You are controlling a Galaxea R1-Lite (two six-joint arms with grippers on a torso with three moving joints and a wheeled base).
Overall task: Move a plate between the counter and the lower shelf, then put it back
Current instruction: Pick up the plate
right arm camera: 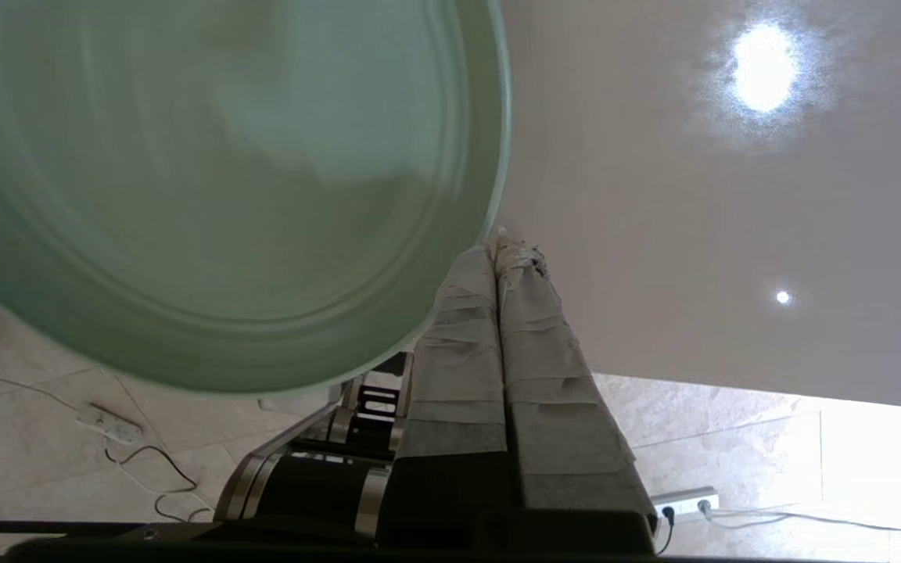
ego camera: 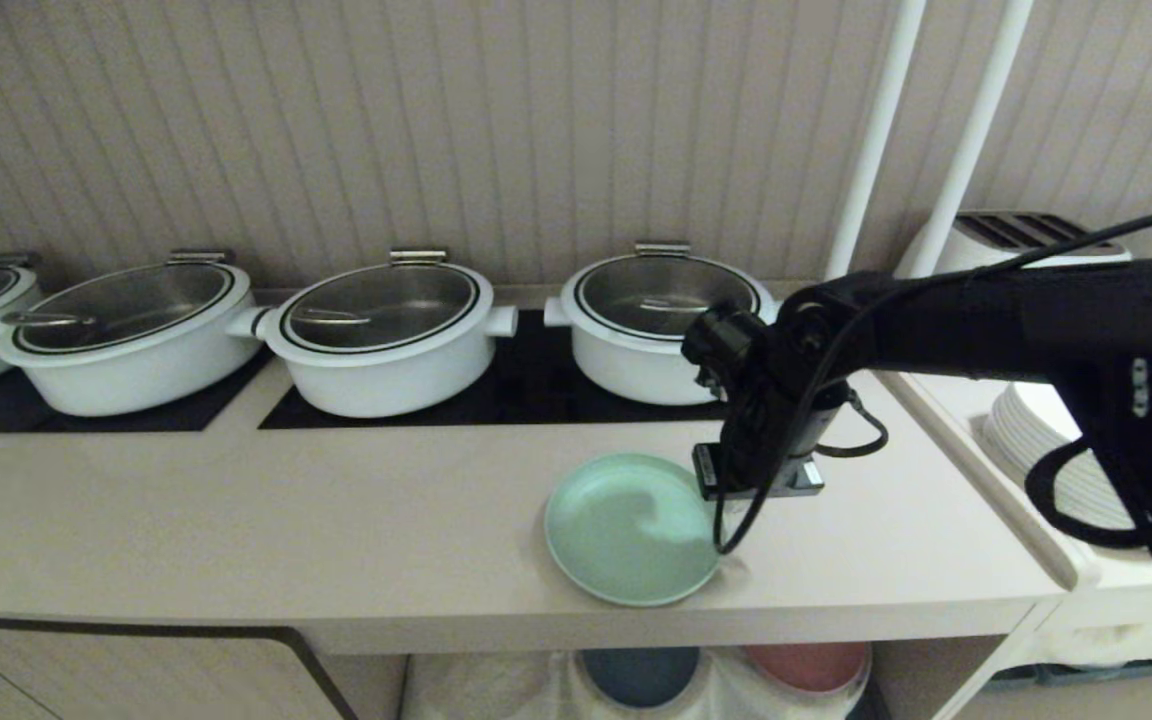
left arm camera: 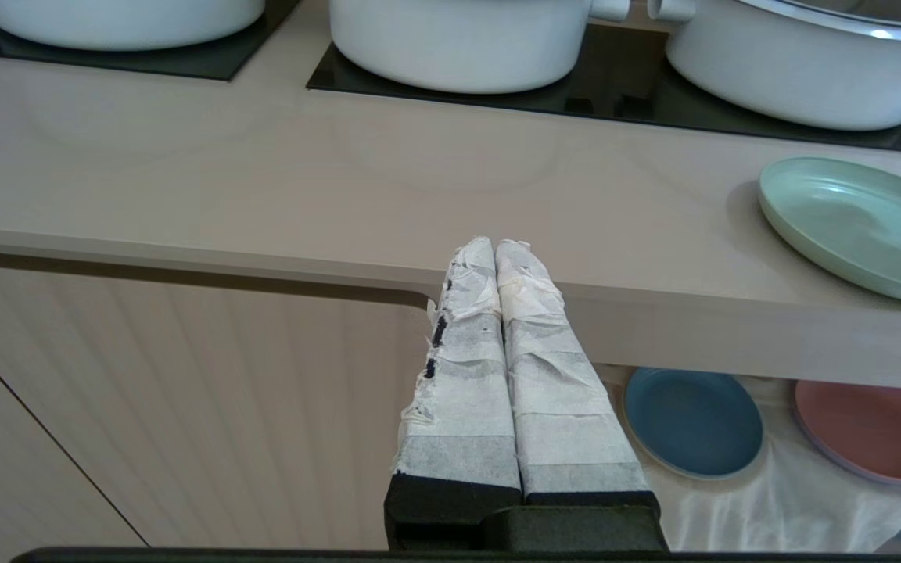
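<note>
The long beige surface [ego camera: 336,520] carries four white pots [ego camera: 386,335] on black hob panels, and the mint-green plate [ego camera: 631,528] lies flat near its front edge, with part of its rim seeming to overhang that edge in the right wrist view. The main risk, as I judge it, is that a sideways nudge sends the plate over the front and down to the floor rather than onto the lower shelf [left arm camera: 771,485], where a blue plate [left arm camera: 691,422] and a pink plate [left arm camera: 873,432] already lie on the white cloth. The right tool [right arm camera: 501,254] sits at the plate's rim with its taped fingers pressed together and nothing between them, so any lift from here would slip or merely push. Its dangling cable [ego camera: 736,520] droops across the plate and could snag. The left tool [left arm camera: 496,254] hangs below the surface edge, fingers together, empty and well apart from the plate.
</note>
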